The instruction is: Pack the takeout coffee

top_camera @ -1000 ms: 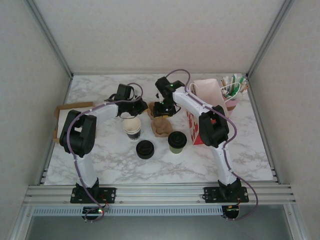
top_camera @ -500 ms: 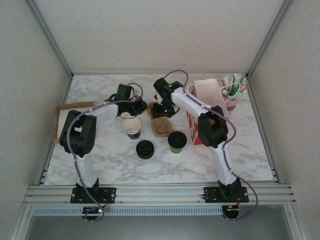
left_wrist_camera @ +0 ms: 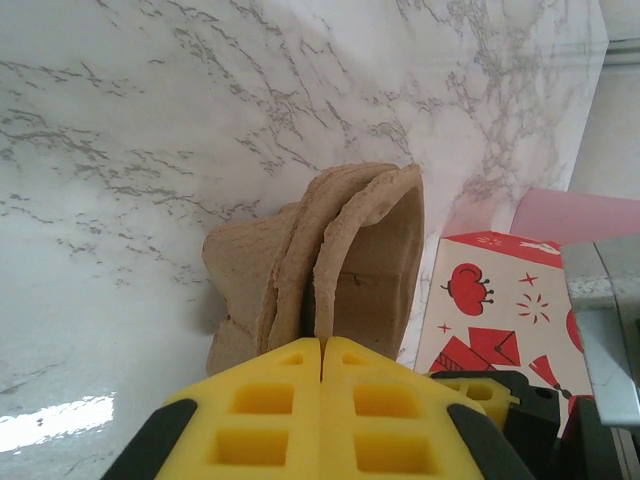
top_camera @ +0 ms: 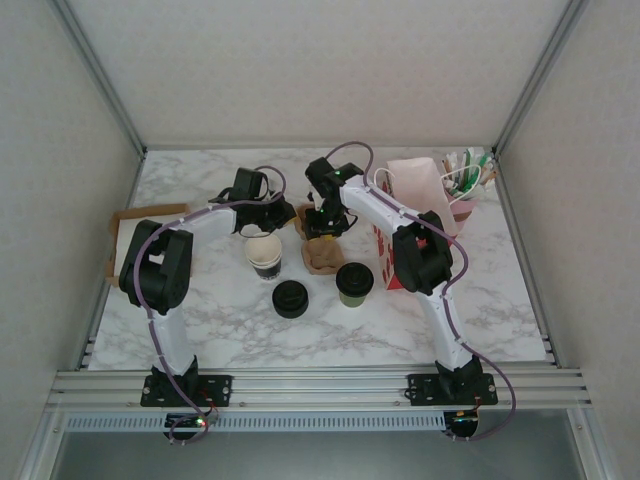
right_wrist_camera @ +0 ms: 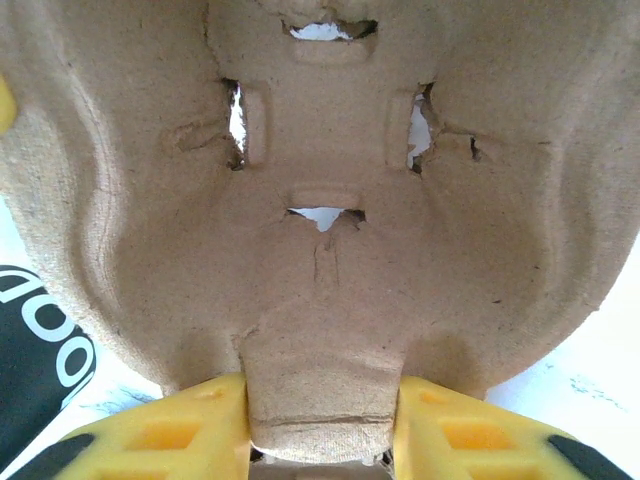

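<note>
Pulp cup carrier [right_wrist_camera: 330, 270]: moulded brown, slots cut through. Right gripper [right_wrist_camera: 320, 425] yellow pads [right_wrist_camera: 190, 430] clamp bottom tab. Worktop [right_wrist_camera: 590, 380] beneath.

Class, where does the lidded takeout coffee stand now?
Top view: the takeout coffee stands right of centre, between the black lid and the red-printed bag.

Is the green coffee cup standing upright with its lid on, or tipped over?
Upright, lid on: in the top view the takeout coffee shows its round black lid facing straight up.
</note>
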`<state>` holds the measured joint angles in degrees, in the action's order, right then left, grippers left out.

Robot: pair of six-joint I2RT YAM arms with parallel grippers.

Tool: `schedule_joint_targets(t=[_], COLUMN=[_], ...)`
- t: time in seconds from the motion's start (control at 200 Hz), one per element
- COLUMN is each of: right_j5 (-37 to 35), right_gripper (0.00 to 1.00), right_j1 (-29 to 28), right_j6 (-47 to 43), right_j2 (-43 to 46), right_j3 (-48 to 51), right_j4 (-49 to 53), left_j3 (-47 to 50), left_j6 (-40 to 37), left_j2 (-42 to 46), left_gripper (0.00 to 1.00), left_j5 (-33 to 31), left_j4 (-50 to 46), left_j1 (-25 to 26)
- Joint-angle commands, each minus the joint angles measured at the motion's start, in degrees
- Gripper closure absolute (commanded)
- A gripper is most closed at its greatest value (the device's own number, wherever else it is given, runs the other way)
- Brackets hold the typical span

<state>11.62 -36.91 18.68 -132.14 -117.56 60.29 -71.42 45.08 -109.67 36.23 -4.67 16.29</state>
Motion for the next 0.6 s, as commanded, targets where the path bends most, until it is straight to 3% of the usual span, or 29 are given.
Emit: schedule_joint_targets(t=[0.0,0.19,0.596], right_j5=[-1.0,-0.4,1.3], right_gripper=[0.68,0.74,0.76], right_j1=[-0.5,-0.5,-0.5], right_j6=[-0.2,-0.1,0.2], right_j2=[-1.0,0.2,2.5], right_j3=[-1.5,-1.5,-0.6], right_j4=[1.8,1.2,-0.2], left_j3=[0.5,0.7,1.7], left_j6=[0.5,0.9,1.4], left_j2=[1.0,1.0,0.7], left_gripper=[1.00,1.00,0.69], left_j5=[0.9,1.6,2.5], left_j4=[1.5,2.0,3.5], left_j1=[-0.5,-0.5,-0.5])
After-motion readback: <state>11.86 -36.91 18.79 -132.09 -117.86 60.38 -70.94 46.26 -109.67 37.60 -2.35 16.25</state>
